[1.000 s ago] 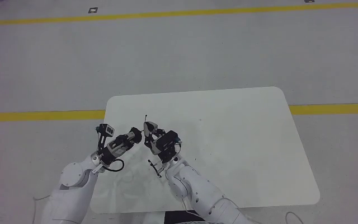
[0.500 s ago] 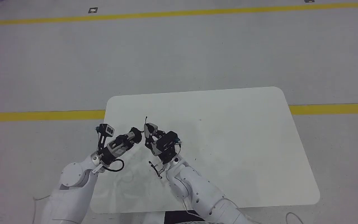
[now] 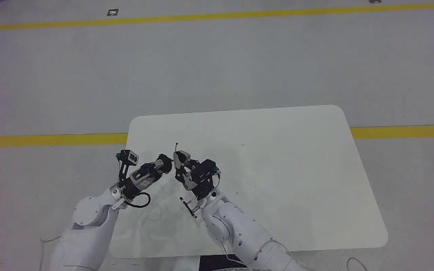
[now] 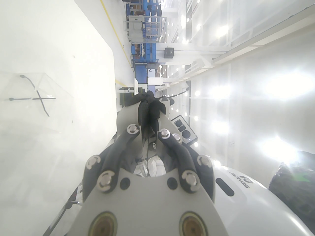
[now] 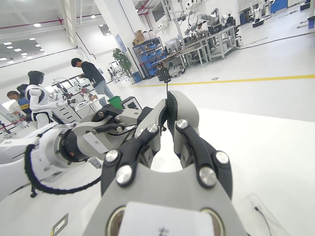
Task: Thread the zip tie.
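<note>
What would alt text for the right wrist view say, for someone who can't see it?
The right gripper, fingers shut, pinches a thin black zip tie that pokes up past its fingertips. The left gripper sits close beside it above a white table, with a workshop floor behind.

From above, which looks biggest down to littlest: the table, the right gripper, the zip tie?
1. table, by far
2. right gripper
3. zip tie, a thin black sliver poking from it
</note>
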Action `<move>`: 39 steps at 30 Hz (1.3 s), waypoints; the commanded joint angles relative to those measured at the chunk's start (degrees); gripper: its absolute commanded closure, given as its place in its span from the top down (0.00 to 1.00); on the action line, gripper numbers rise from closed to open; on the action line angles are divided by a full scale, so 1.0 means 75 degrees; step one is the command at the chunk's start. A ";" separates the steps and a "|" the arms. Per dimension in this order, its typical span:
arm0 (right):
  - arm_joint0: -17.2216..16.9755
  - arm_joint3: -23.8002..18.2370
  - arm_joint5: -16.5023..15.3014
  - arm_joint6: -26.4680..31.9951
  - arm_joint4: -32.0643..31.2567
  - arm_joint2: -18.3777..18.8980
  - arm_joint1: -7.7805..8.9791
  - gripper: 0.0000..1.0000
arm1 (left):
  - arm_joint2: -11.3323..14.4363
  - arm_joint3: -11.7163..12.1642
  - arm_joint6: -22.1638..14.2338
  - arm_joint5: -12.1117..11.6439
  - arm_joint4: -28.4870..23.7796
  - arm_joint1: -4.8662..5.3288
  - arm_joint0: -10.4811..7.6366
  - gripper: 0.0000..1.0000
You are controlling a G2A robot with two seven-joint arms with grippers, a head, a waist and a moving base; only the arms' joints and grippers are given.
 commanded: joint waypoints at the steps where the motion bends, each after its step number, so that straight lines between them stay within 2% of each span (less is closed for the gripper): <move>1: 0.0006 0.0009 -0.0006 0.0022 0.0011 -0.0018 -0.0003 0.00 | 0.0000 0.0000 0.0000 0.0000 0.0000 0.0000 0.0000 0.00; 13: 0.0097 0.0139 0.0378 -0.0070 0.0102 -0.0101 -0.0079 0.00 | 0.0000 0.0000 0.0000 0.0000 0.0000 0.0000 0.0000 0.00; 38: 0.0064 0.0239 0.0518 0.0012 0.0119 -0.0162 -0.0119 0.00 | 0.0000 0.0000 0.0000 0.0000 0.0000 0.0000 0.0000 0.00; 39: 0.0060 0.0229 0.0520 0.0010 0.0114 -0.0159 -0.0118 0.10 | 0.0000 0.0000 0.0000 0.0000 0.0000 0.0000 0.0000 0.00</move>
